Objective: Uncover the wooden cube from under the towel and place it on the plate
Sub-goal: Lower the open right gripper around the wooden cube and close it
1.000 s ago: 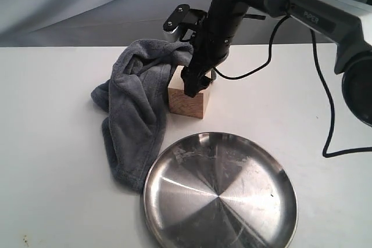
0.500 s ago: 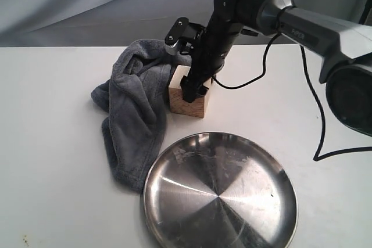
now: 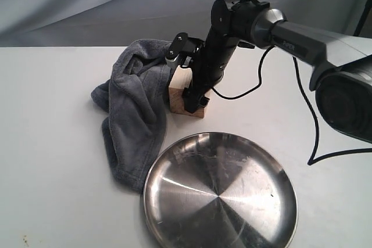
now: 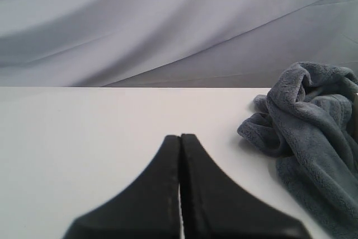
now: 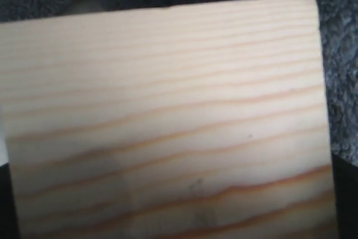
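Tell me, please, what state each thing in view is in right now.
wooden cube: uncovered, sitting on the table.
towel: bunched beside the wooden cube, touching it.
plate: empty.
left gripper: shut, holding nothing.
right gripper: fingers either side of the wooden cube; grip unclear.

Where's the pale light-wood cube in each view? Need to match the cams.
Exterior view: the pale light-wood cube sits just above centre, right of the grey-blue plush towel and behind the round steel plate.
Left wrist view: not visible.
Right wrist view: the cube fills nearly the whole picture.
Shared landmark: the towel, seen in all three views.
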You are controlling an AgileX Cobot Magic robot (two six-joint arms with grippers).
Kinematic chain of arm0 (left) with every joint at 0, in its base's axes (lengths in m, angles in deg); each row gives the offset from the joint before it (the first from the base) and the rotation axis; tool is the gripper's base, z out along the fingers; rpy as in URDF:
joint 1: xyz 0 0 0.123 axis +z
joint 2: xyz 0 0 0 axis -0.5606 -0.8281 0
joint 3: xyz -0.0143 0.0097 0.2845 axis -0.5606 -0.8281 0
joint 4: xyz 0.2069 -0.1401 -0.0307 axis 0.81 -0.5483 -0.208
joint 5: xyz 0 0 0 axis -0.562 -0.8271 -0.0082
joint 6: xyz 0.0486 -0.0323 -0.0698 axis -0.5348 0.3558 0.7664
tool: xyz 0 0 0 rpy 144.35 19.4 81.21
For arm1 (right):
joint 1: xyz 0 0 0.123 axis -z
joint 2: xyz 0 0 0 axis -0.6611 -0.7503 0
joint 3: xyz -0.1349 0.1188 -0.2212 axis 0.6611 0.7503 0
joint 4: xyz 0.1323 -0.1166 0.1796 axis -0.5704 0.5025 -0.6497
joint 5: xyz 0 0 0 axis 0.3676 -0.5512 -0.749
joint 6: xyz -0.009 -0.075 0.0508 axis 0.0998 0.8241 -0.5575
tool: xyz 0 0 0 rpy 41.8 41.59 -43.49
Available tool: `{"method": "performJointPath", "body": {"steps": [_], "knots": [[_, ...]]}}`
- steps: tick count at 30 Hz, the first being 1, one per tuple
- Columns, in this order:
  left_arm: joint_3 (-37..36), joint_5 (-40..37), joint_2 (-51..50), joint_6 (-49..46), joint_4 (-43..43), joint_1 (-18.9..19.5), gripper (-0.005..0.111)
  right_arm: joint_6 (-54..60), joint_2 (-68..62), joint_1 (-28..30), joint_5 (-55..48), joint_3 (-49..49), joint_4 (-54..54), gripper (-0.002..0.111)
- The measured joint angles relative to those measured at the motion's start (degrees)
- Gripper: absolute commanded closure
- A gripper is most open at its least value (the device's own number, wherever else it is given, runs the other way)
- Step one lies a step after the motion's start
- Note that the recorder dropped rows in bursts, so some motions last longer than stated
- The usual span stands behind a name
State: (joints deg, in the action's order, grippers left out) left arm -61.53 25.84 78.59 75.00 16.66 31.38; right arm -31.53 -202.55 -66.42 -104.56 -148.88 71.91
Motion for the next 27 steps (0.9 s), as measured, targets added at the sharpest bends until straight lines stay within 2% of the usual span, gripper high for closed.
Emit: {"method": "performJointPath", "body": {"steps": [2,10,21,24,27], "knots": [[0.0,0.0,0.0,0.0,0.0,0.0,0.107,0.1,0.0,0.0,0.0,0.0,0.0,0.024],[0.0,0.0,0.0,0.0,0.0,0.0,0.107,-0.95,-0.23,0.0,0.0,0.0,-0.26,0.059],[0.0,0.0,0.0,0.0,0.0,0.0,0.107,-2.14,-0.23,0.0,0.0,0.0,-0.26,0.098],[0.0,0.0,0.0,0.0,0.0,0.0,0.107,-2.27,-0.23,0.0,0.0,0.0,-0.26,0.108],[0.0,0.0,0.0,0.0,0.0,0.0,0.107,-2.27,-0.23,0.0,-0.35,-0.08,-0.26,0.108]]}}
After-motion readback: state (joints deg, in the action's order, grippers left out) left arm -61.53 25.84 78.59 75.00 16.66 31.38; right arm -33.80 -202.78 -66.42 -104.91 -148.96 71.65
